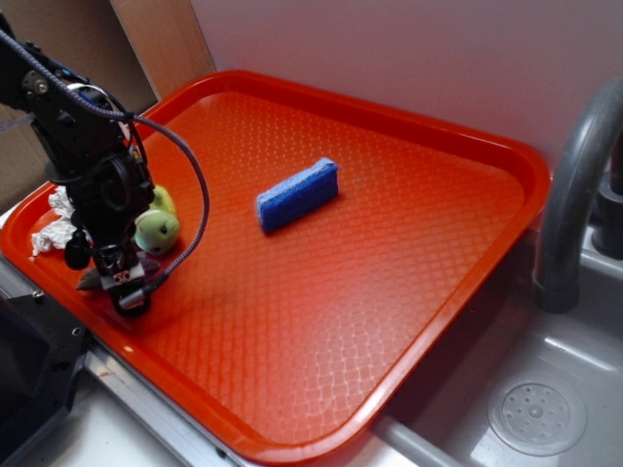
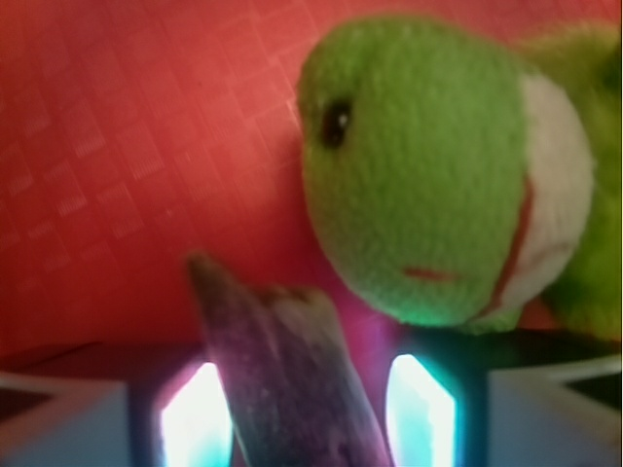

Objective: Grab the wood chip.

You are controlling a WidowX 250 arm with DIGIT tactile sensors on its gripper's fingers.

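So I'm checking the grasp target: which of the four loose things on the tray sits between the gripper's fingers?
The wood chip, brown-grey and pointed, lies between the gripper fingers; the green plush toy sits just beyond, the rest elsewhere.

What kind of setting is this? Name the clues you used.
Probably a kitchen sink area: a grey faucet, a sink basin with a drain, and an orange tray laid beside it.
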